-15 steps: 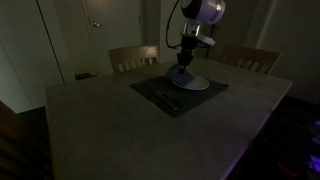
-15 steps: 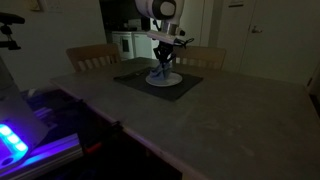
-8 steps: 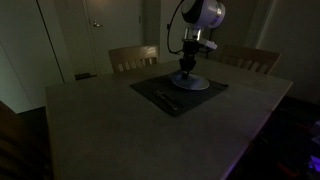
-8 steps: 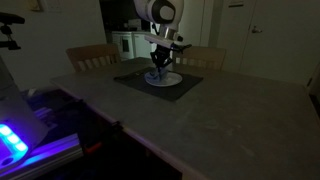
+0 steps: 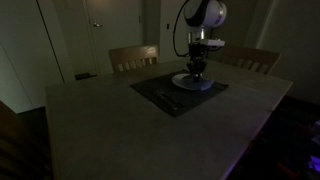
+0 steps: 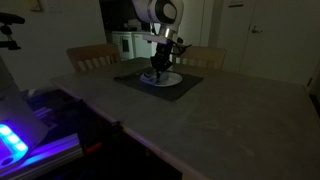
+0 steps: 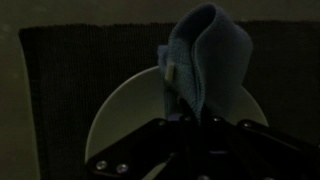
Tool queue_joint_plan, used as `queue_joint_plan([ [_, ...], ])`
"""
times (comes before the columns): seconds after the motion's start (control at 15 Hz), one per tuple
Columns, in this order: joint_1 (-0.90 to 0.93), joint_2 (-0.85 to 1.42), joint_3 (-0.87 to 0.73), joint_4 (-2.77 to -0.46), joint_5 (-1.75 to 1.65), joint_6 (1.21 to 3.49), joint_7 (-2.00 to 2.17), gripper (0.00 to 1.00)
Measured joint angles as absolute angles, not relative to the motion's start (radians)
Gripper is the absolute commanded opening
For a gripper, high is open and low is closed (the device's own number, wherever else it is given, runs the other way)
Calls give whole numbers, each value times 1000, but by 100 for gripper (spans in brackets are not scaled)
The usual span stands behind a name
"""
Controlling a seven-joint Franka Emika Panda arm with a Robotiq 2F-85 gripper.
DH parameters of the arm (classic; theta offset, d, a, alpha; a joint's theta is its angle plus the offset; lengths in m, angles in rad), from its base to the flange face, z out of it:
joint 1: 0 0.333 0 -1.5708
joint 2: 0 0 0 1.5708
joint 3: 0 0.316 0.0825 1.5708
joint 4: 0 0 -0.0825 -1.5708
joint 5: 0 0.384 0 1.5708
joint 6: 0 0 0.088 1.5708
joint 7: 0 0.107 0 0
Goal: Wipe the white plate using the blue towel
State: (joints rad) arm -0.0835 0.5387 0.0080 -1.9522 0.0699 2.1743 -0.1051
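Observation:
The white plate (image 5: pixel 195 83) lies on a dark placemat (image 5: pixel 170 92) on the table; it also shows in the other exterior view (image 6: pixel 165 79) and in the wrist view (image 7: pixel 125 110). My gripper (image 5: pixel 196 72) is right above the plate, shut on the blue towel (image 7: pixel 200 55). The towel hangs folded from the fingers onto the plate. In the exterior views the towel (image 6: pixel 156 73) is a pale blue bundle under the gripper (image 6: pixel 159 68). The fingertips are dark and mostly hidden in the wrist view (image 7: pixel 190 122).
Dark cutlery (image 5: pixel 165 99) lies on the placemat near its front edge. Two wooden chairs (image 5: pixel 133 57) (image 5: pixel 246 59) stand behind the table. A device with blue light (image 6: pixel 18 140) sits off the table's side. The room is dim.
My gripper with the towel has moved across the plate, to the right in one exterior view and slightly left in the other. The plate stays in place.

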Motion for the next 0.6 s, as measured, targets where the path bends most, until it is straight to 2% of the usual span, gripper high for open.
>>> queue_joint_plan([
  [0.6, 21, 549, -94, -1948, -132, 2177, 230, 2],
])
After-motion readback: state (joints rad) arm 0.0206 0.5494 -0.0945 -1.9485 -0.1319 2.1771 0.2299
